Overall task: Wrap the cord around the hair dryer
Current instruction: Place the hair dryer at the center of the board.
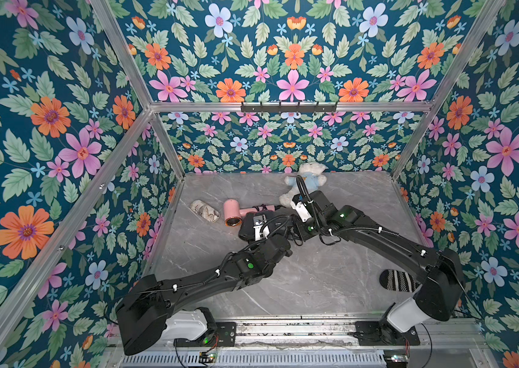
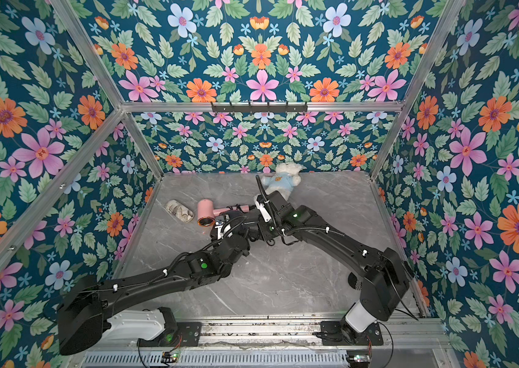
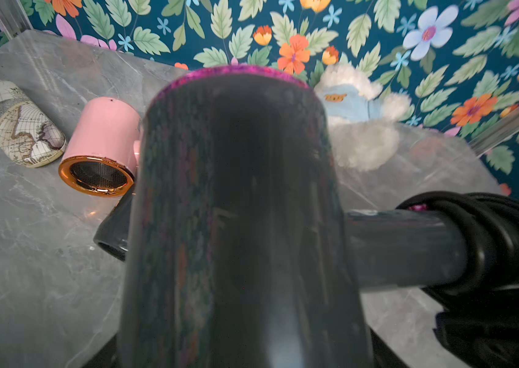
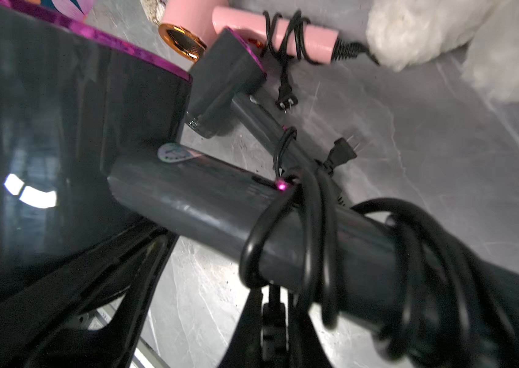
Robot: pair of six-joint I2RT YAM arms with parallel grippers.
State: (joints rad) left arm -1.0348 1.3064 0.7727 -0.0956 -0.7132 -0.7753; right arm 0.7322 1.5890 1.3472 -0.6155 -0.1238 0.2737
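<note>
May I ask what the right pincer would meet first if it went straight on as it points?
Probably the handle of the nearer dark hair dryer, ringed by cord, right before the right pincer; depth unclear.

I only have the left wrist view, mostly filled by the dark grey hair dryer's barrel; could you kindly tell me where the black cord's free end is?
Observer: The right wrist view shows the right gripper shut on the black cord, close to the handle of the dark grey hair dryer, past the wound loops.
Operator: Thank you. Is the pink plastic hair dryer wrapped too?
Observer: Yes, thin black loops circle its handle, and its plug lies on the grey marble table.
</note>
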